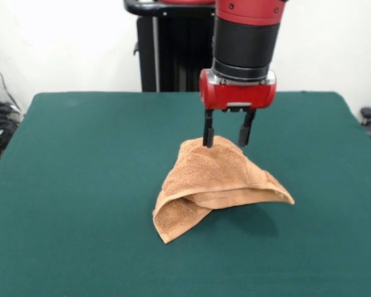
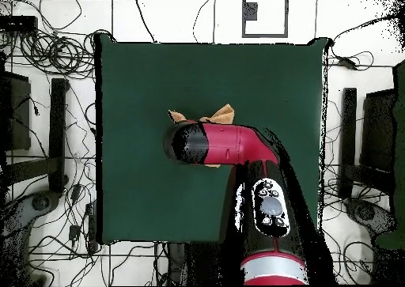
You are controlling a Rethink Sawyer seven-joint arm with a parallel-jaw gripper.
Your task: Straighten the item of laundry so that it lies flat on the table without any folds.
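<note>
**One limp towel, peaked under the gripper**

One small orange-tan towel [image 1: 219, 185] sits near the middle of the green table [image 1: 68, 185], bunched into a tent with its peak below the fingers of the gripper [image 1: 228, 133]. The fingers stand apart, both above the towel, and they do not look closed on the cloth.

The terry looks soft, light and floppy. It should drape and sag rather than hold a shape, and its nap ought to grip well. A folded flap curls under at 7 o'clock, and a corner juts out at 4 o'clock. A loose corner or hem seems the best place to hold it.

Overhead, the arm [image 2: 237, 145] hides most of the towel. Cables [image 2: 47, 54] lie on the floor off the table, and nothing obstructs.
</note>
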